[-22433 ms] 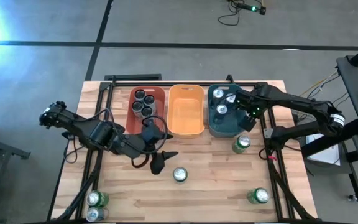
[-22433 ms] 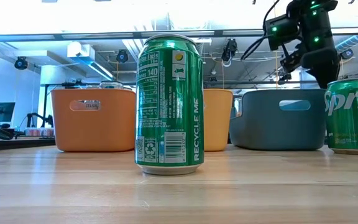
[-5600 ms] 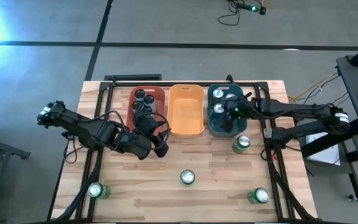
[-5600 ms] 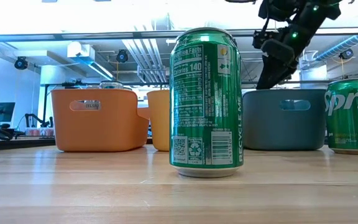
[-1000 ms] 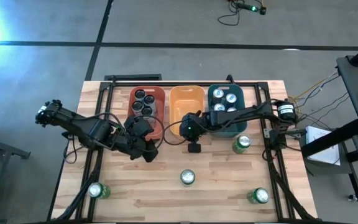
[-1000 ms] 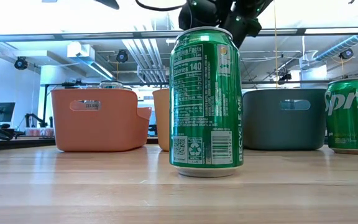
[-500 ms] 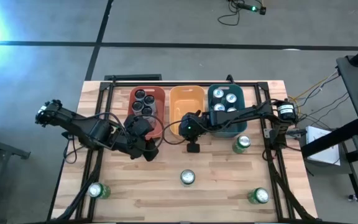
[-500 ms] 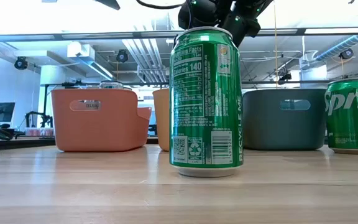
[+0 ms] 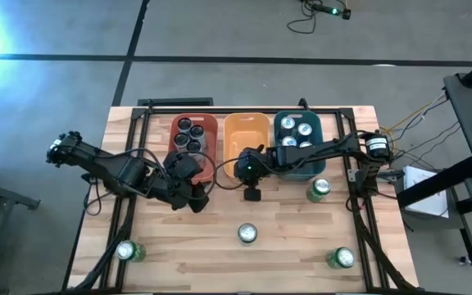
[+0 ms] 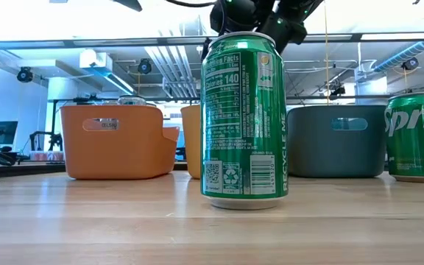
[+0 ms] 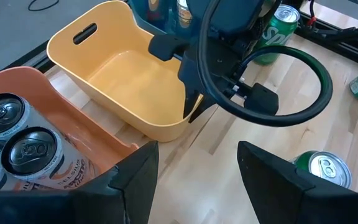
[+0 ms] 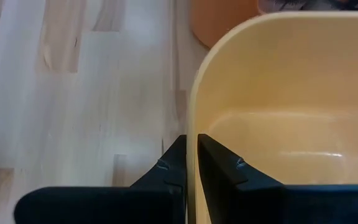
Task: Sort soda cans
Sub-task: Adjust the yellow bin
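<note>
I am reaching the right arm across from the worktop's right edge, its right gripper (image 12: 191, 163) pinching the near wall of the yellow tub (image 9: 245, 133). The left gripper (image 11: 194, 180) is hanging spread and empty beside the red tub (image 9: 207, 168). A green soda can (image 9: 247, 234) is standing mid-worktop, nearer the front edge.

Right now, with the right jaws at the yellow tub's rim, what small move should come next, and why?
Probably a short pull of the yellow tub toward the nearest green can. The right gripper has its jaws astride the tub's near wall, apparently shut on it; the tub is empty, and green cans stand loose.
</note>
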Action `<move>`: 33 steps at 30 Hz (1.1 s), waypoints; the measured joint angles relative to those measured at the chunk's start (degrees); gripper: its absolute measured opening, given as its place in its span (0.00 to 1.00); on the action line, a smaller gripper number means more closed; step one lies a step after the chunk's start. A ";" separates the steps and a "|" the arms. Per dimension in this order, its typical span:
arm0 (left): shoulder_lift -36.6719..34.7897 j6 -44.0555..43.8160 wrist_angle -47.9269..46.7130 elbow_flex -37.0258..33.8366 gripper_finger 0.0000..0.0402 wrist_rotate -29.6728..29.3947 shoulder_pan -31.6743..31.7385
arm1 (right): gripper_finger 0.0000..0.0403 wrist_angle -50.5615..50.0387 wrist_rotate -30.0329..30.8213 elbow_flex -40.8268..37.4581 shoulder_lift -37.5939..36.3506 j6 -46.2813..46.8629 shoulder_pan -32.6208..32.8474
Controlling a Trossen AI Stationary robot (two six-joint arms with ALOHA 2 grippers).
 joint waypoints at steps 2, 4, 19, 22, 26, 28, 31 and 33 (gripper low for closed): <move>0.00 0.00 0.00 0.00 0.51 0.01 0.01 | 0.07 0.38 0.02 0.00 0.00 0.02 0.00; 0.00 0.00 -0.01 0.00 0.51 0.01 0.01 | 0.07 0.49 0.00 0.00 0.00 0.27 0.00; 0.00 -0.22 0.00 0.00 0.51 0.00 0.00 | 0.03 1.23 0.04 0.00 0.00 0.59 0.00; 0.00 -0.22 0.00 0.00 0.51 0.00 0.00 | 0.02 1.28 0.04 0.00 0.00 0.61 0.00; 0.00 -0.22 0.00 0.00 0.51 -0.01 0.01 | 0.02 1.66 0.07 0.00 0.00 1.08 0.00; 0.00 -0.22 0.00 0.00 0.51 0.00 0.01 | 0.02 2.30 0.07 0.00 0.00 1.75 0.00; 0.00 -0.22 0.00 0.00 0.51 0.00 0.00 | 0.02 3.24 0.05 0.00 0.00 2.10 0.00; 0.00 -0.22 0.00 0.00 0.51 -0.01 0.00 | 0.02 3.21 0.06 0.00 0.00 2.14 0.00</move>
